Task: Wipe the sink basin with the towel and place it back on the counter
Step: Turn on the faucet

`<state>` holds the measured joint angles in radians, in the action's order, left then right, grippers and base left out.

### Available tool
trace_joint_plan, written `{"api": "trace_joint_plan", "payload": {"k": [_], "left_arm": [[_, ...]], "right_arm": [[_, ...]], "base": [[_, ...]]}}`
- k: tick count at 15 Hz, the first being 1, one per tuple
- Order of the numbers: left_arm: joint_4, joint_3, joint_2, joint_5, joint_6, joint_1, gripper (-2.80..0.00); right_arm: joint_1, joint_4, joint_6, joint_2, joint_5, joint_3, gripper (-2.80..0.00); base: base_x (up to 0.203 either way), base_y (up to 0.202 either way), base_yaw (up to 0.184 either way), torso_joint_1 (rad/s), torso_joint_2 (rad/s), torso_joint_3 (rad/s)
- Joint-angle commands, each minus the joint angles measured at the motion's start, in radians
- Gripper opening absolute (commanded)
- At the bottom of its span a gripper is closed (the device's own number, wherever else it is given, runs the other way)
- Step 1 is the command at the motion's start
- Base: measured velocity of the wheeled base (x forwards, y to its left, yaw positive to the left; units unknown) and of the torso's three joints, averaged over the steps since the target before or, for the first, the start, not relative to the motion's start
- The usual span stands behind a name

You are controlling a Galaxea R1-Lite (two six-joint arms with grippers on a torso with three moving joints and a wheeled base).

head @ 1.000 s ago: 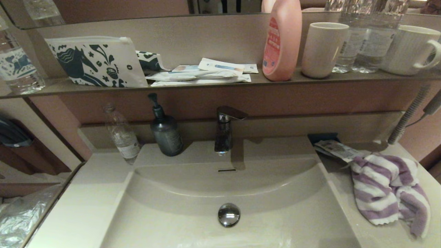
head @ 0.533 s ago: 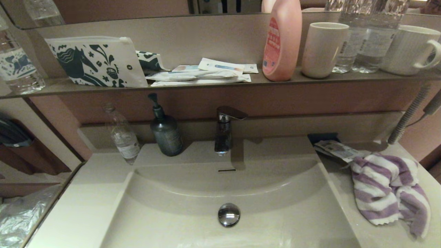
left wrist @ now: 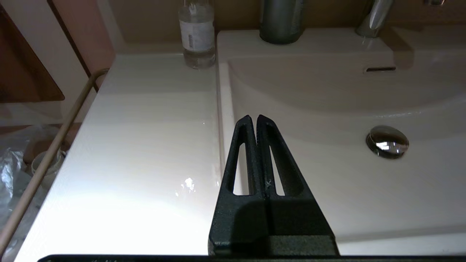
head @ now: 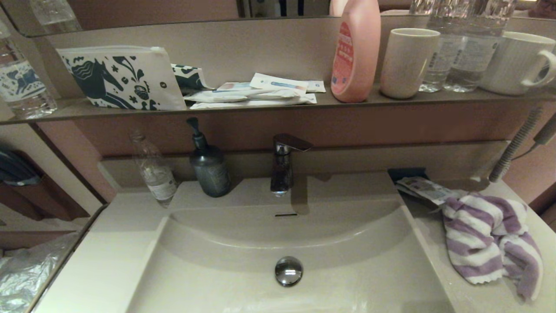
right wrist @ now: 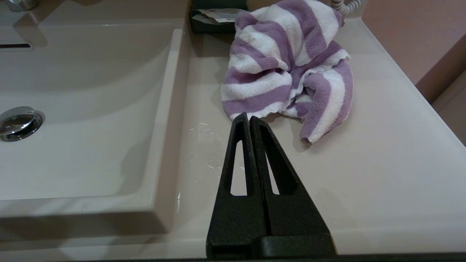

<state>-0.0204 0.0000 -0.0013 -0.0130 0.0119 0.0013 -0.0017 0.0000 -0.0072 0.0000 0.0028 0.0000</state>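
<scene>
The purple and white striped towel [head: 486, 241] [right wrist: 287, 69] lies crumpled on the counter [head: 434, 243] to the right of the sink basin [head: 243, 261]. The basin's chrome drain plug [head: 288, 271] and slot overflow [head: 286, 214] are bare. My right gripper [right wrist: 249, 117] is shut and holds nothing; it hovers over the counter [right wrist: 364, 163] just short of the towel's near edge. My left gripper [left wrist: 255, 118] is shut and empty above the basin's left rim [left wrist: 222, 120]. Neither gripper shows in the head view.
A faucet [head: 282, 165], a dark soap pump [head: 209, 167] and a clear bottle [head: 153, 169] stand behind the basin. Packets [head: 423, 188] lie behind the towel. The brown shelf [head: 278, 106] above carries a horse-print pouch [head: 119, 78], pink bottle [head: 355, 50], cups and bottles. Water drops [right wrist: 204, 134] wet the counter.
</scene>
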Motion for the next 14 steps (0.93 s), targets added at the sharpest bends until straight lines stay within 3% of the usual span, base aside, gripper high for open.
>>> {"api": "trace_joint_plan", "payload": {"k": [1,5,10,14], "left_arm": [[-0.029,-0.008,0.001,0.004,0.003,0.000,-2.80],[0.050,-0.197,0.062,-0.041,-0.008,0.000,-2.80],[0.063,-0.435,0.374,-0.151,-0.017,0.000,-2.80],[-0.033,-0.498,0.629,-0.263,-0.025,-0.001,-2.80]], "right_arm": [[0.000,0.000,0.000,0.000,0.000,0.000,-2.80],[0.000,0.000,0.000,0.000,0.000,0.000,-2.80],[0.000,0.000,0.000,0.000,0.000,0.000,-2.80],[0.000,0.000,0.000,0.000,0.000,0.000,-2.80]], "base": [[0.000,0.000,0.000,0.000,0.00,0.000],[0.000,0.000,0.000,0.000,0.00,0.000],[0.000,0.000,0.000,0.000,0.00,0.000],[0.000,0.000,0.000,0.000,0.00,0.000]]}}
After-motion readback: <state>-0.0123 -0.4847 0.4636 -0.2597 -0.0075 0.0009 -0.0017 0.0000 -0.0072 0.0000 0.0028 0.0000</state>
